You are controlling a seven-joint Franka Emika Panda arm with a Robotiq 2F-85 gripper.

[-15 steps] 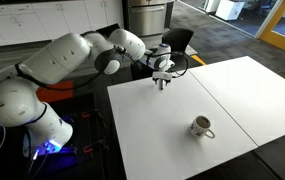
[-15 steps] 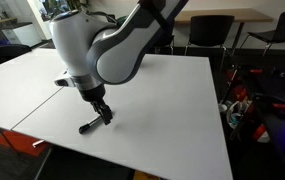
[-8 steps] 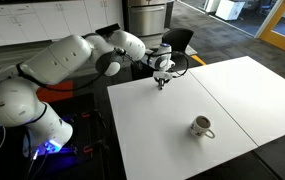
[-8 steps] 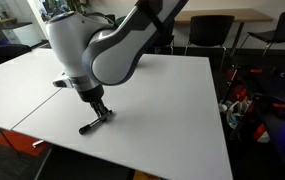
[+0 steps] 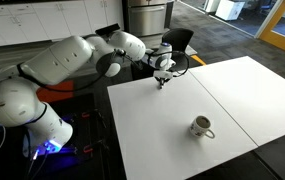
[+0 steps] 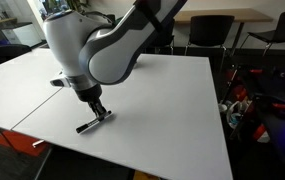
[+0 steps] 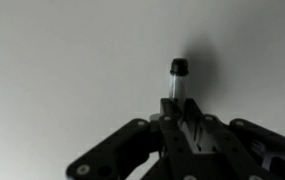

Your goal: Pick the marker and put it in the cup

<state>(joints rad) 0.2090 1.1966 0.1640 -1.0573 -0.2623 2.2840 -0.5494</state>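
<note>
Only slightly has the arm's bulk swung sideways in an exterior view, while the gripper (image 6: 99, 110) has just closed across the marker (image 6: 94, 121), which juts out on both sides just under the fingers, low over the table (image 6: 167, 95). Whether it touches the table I cannot tell.

In an exterior view, the gripper (image 5: 162, 81) hangs at the table's far edge. The cup (image 5: 201, 126) stands well apart from it, toward the near side (upright, handle showing).

From the wrist view, the marker (image 7: 176, 86) pokes forward from between the closed fingers of the gripper (image 7: 181, 118), its dark cap ahead.

The job now, I judge, is to lift straight, carry it over the cup's mouth, tip the marker down, then release.

Count: one marker, one cup, one gripper.
</note>
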